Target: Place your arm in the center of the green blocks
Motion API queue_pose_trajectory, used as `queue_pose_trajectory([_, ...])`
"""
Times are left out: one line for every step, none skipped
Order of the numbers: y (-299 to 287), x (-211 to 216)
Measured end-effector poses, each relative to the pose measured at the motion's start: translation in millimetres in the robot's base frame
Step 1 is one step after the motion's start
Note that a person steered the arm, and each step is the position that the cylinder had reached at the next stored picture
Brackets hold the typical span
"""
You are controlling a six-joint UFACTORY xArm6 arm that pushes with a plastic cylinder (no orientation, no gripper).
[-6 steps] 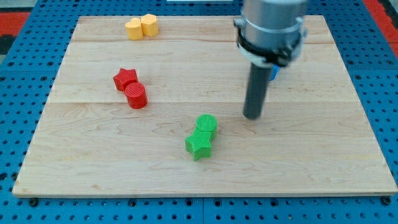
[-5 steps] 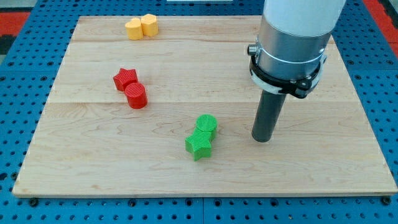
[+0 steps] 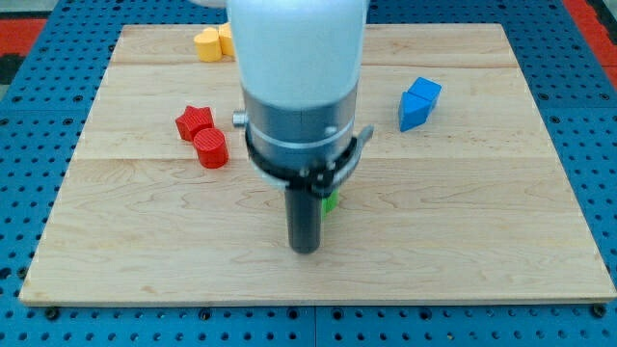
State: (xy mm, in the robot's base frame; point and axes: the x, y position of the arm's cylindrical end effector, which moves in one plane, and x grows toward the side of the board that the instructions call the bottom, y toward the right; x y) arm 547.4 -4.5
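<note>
- Lighting: bright, even, diffuse, seemingly from overhead.
- Shadows: faint and short under the red blocks [image 3: 202,137] and blue block [image 3: 419,103].
- Glare: none on the table [image 3: 482,212].
- Focus: sharp except for the blurred moving arm; no edge distortion.

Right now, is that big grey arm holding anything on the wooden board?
Nothing is held. My tip is a bare dark rod with no grasping part, standing where the green blocks are, mostly hiding them.

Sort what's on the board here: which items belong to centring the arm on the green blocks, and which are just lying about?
Job:
- green blocks, almost wholly hidden behind the rod; only a sliver shows
- my tip, at that spot

Lying about:
- red star and red cylinder
- yellow blocks, partly hidden
- blue blocks
</note>
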Motion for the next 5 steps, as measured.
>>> queue_pose_trajectory([13.7, -24.5])
queue_pose_trajectory([32.1, -34.6])
queue_pose_trajectory([43.2, -62.2])
queue_pose_trajectory([22.5, -90.0])
queue_pose_trajectory([-12.6, -110.3])
